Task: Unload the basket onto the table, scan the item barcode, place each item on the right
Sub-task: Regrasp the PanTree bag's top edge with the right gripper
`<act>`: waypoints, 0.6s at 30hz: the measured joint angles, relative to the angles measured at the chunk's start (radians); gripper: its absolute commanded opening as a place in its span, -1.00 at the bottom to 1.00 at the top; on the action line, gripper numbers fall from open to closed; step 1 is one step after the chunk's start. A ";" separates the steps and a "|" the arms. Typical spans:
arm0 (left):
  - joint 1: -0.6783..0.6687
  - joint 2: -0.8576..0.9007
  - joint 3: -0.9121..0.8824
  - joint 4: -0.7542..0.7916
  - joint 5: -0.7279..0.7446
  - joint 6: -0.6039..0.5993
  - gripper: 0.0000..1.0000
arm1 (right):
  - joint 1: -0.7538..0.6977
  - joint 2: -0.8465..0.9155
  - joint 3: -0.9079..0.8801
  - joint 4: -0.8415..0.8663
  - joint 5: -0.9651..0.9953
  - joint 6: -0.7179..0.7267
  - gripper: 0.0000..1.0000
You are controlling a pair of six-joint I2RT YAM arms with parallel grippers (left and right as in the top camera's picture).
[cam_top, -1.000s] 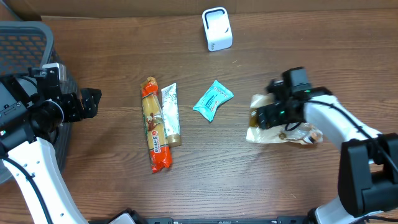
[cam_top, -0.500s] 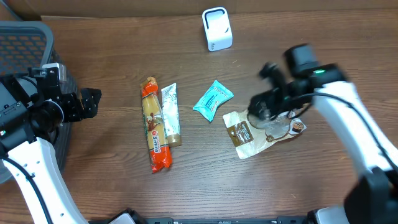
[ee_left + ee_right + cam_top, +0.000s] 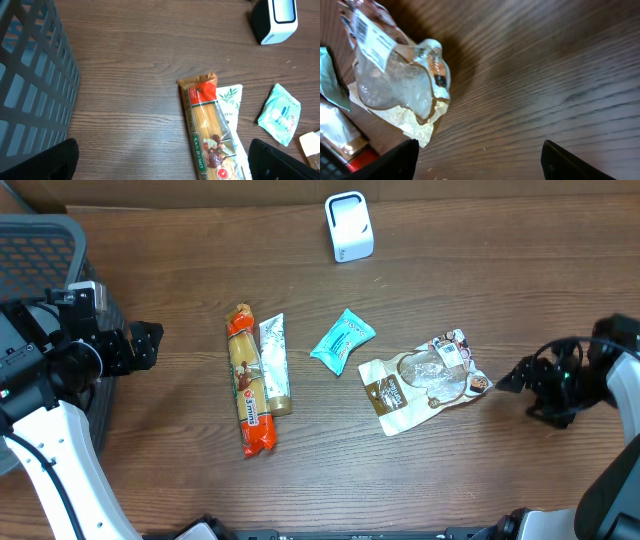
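The item, a clear-and-brown pouch [image 3: 425, 380], lies flat on the table right of centre, with its white barcode label [image 3: 450, 352] facing up. The right wrist view shows the same pouch [image 3: 400, 85] and label [image 3: 372, 35] at the upper left. My right gripper [image 3: 512, 379] is open and empty, a short way right of the pouch and apart from it; its fingers [image 3: 395, 160] frame bare wood. The white scanner [image 3: 349, 226] stands at the back centre. My left gripper [image 3: 148, 345] is open and empty at the far left, near the basket.
A long pasta pack [image 3: 250, 380], a green-and-white packet [image 3: 274, 365] beside it and a teal sachet [image 3: 342, 340] lie mid-table. A dark mesh basket [image 3: 40, 240] fills the back left corner. The pasta pack [image 3: 205, 130] also shows in the left wrist view.
My right gripper, which was over the pouch, shifted it left and turned it label-up, let it go and drew back to the right. The left arm has not moved.
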 measured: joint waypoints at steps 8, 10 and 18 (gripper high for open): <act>0.000 0.000 0.000 0.000 0.000 0.000 1.00 | 0.040 0.001 -0.147 0.224 -0.175 0.028 0.38; 0.000 0.000 0.000 0.000 0.000 0.000 0.99 | 0.060 0.002 -0.183 0.287 -0.185 0.043 0.29; 0.000 0.000 0.000 0.000 0.000 0.000 0.99 | 0.126 0.002 -0.283 0.497 -0.191 0.107 0.01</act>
